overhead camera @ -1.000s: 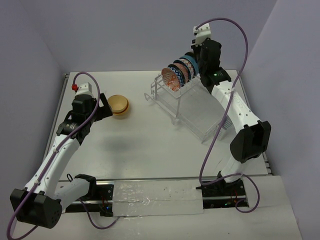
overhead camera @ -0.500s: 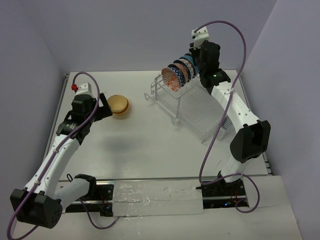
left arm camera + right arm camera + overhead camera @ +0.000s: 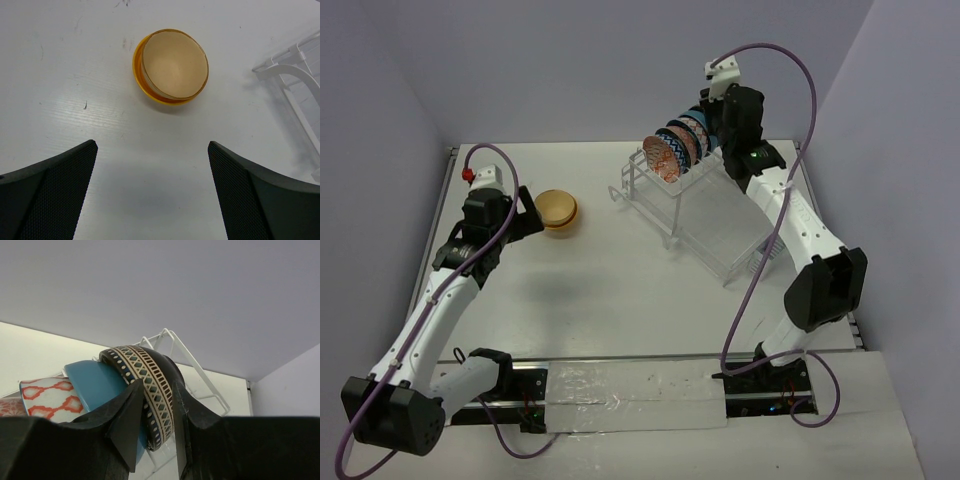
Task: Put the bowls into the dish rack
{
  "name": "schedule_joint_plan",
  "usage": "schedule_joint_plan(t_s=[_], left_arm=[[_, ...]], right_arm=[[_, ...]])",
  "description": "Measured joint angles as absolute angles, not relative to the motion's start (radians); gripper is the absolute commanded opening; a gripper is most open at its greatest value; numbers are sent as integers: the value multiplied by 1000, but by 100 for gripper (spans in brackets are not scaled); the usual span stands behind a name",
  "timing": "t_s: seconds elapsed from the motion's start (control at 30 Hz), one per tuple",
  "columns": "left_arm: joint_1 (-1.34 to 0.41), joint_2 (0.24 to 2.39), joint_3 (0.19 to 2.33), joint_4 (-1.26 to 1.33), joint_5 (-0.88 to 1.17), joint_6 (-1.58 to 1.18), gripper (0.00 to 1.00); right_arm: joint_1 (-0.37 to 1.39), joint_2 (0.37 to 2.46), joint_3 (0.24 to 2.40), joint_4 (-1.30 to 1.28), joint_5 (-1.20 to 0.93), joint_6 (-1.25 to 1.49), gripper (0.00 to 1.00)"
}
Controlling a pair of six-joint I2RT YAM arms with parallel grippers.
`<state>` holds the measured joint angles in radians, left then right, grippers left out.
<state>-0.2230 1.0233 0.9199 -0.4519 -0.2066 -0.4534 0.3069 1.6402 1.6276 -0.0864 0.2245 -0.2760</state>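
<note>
Noted at dish rack (image 3: 705,215): bowls (image 3: 680,145) on edge in top slots, unchanged vs. a sec. ago. Since then right arm (image 3: 790,215) elbow swung slightly away from rack, wrist re-angled at row's far end. There right gripper (image 3: 156,385) straddling rim of dark patterned bowl (image 3: 150,365); clamped or freed, cannot tell. Well left of rack, left gripper (image 3: 151,143) spread wide, unmoved, facing orange-yellow bowls (image 3: 171,65) on table (image 3: 620,290). Judged: two bowls outstanding.

Several bowls (image 3: 672,148), one dish rack (image 3: 720,230)
</note>
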Motion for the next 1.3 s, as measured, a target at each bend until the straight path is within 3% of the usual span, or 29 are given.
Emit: schedule_joint_plan(t_s=[0.5, 0.8, 1.03, 1.3], left_arm=[[-195, 1092, 920, -452, -207, -479, 99], [-179, 1232, 937, -466, -218, -506, 98], [-176, 1481, 1108, -538, -239, -523, 88], [-175, 1673, 1380, -585, -274, -536, 65]], right_arm=[[307, 1385, 1536, -80, 262, -219, 44], [307, 1179, 1278, -53, 185, -55, 62], [307, 1056, 1108, -43, 91, 72, 64], [307, 964, 976, -22, 33, 133, 65]])
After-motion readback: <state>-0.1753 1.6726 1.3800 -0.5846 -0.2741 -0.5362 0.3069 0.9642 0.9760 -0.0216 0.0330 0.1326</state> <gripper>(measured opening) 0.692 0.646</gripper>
